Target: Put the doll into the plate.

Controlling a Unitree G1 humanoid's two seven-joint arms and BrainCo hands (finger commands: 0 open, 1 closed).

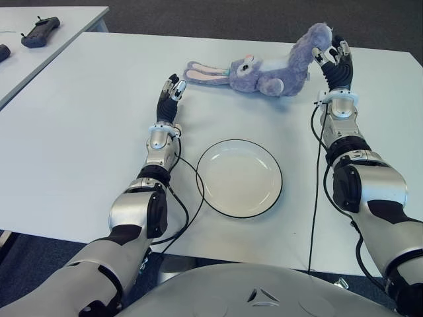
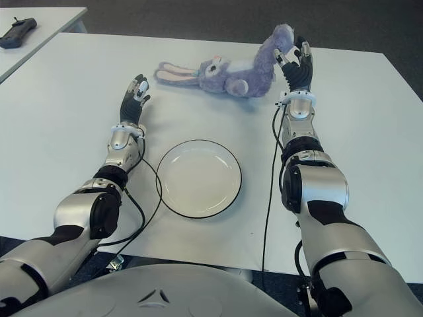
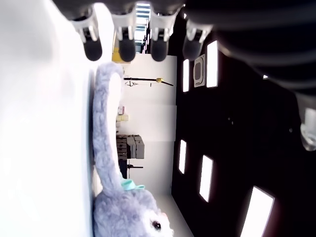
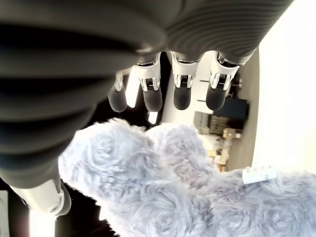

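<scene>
The doll [image 1: 261, 72] is a purple plush rabbit lying on its back at the far part of the white table [image 1: 79, 132], ears pointing left. Its rear end [image 2: 272, 46] stands raised beside my right hand [image 1: 334, 56]. The right wrist view shows the plush fur [image 4: 163, 182] in front of the palm, with the fingers [image 4: 180, 94] extended above it and not curled around it. My left hand [image 1: 172, 89] is open just left of the ear tips [image 3: 106, 128], apart from them. The white plate [image 1: 239, 178] with a dark rim sits empty between my forearms, nearer to me.
A second table [image 1: 66, 16] stands at the far left with a black controller [image 1: 39, 30] on it. Black cables [image 1: 316, 172] run along both arms. The table's near edge lies just below the plate.
</scene>
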